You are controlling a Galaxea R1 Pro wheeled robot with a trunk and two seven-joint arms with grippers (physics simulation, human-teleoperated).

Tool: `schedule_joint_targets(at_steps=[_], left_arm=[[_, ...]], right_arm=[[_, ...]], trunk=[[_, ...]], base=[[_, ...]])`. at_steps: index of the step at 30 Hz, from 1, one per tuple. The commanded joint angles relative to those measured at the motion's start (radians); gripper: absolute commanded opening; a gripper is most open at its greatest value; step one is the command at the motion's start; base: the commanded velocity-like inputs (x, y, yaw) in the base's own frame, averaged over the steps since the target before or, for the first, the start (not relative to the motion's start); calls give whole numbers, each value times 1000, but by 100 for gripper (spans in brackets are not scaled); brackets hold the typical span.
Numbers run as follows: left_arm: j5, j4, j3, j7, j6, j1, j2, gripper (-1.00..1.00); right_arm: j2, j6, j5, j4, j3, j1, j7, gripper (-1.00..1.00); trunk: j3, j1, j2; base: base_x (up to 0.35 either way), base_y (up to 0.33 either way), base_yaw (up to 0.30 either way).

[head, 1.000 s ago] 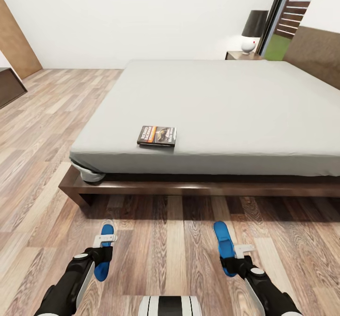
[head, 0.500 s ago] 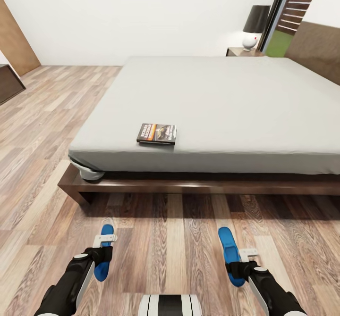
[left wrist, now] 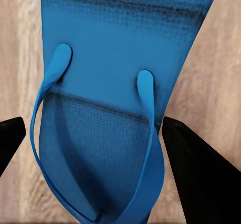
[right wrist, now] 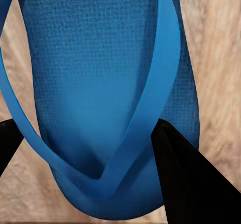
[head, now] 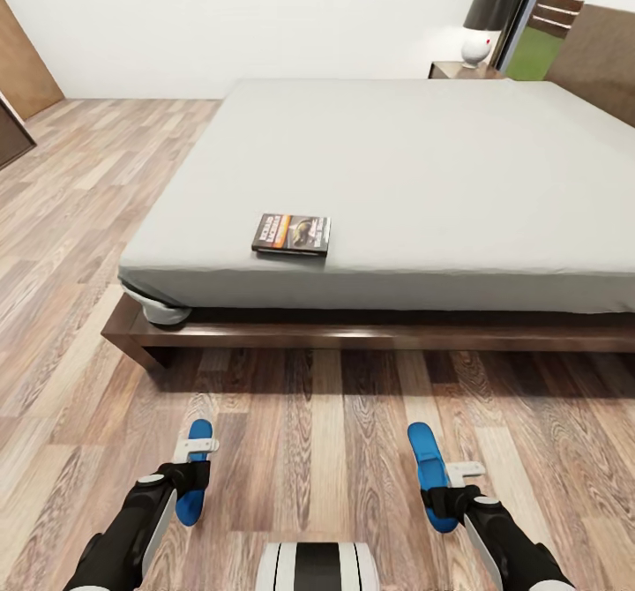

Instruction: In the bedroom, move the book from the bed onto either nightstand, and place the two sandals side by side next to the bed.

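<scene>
Two bright blue sandals hang low over the wood floor in front of the bed (head: 397,168). My left gripper (head: 194,478) is shut on the left sandal (head: 196,437). In the left wrist view its black fingers (left wrist: 201,174) flank that sandal's sole (left wrist: 115,58). The right sandal (head: 425,452) sits in my right gripper (head: 439,496), which is shut on it. The right wrist view has the strap and sole (right wrist: 90,58) between the fingers (right wrist: 191,179). The book (head: 292,235) lies flat near the mattress's front left edge. A nightstand (head: 459,69) stands at the far corner.
A lamp (head: 483,18) with a dark shade stands on the nightstand. The wooden headboard (head: 600,53) runs along the right. The bed's dark frame (head: 353,335) juts out low ahead of me. Wood floor (head: 79,220) stretches left of the bed, with dark furniture (head: 11,132) at the far left.
My right gripper has drawn the right sandal slightly right and back toward me. The view has shifted, so the bed looks nearer. The left gripper and its sandal hold their place.
</scene>
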Motion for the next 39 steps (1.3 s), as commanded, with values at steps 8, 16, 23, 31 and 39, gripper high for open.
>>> schedule_joint_targets(at_steps=[8,16,23,31,39], left_arm=[[-11,-1,3,-9,4,-1,-1,-100],[-11,-1,3,-9,4,-1,-1,-100],[-11,-2,3,-9,4,0,0,-100],[-11,-2,3,-9,6,0,0,-100],[-11,-2,3,-9,3,0,0,-100]], right_arm=[[1,6,7,-2,-5,0,7,-100],[1,6,7,-2,-5,0,7,-100],[2,6,7,-2,-5,0,7,-100],[2,6,7,-2,-5,0,7,-100],[2,6,7,-2,-4,0,7,-100]], trunk=[[-24,2,-2],[-55,6,-4],[-70,8,-5],[-70,8,-5],[-70,8,-5]], base=[[0,0,0],[0,0,0],[0,0,0],[131,0,0],[86,12,0]])
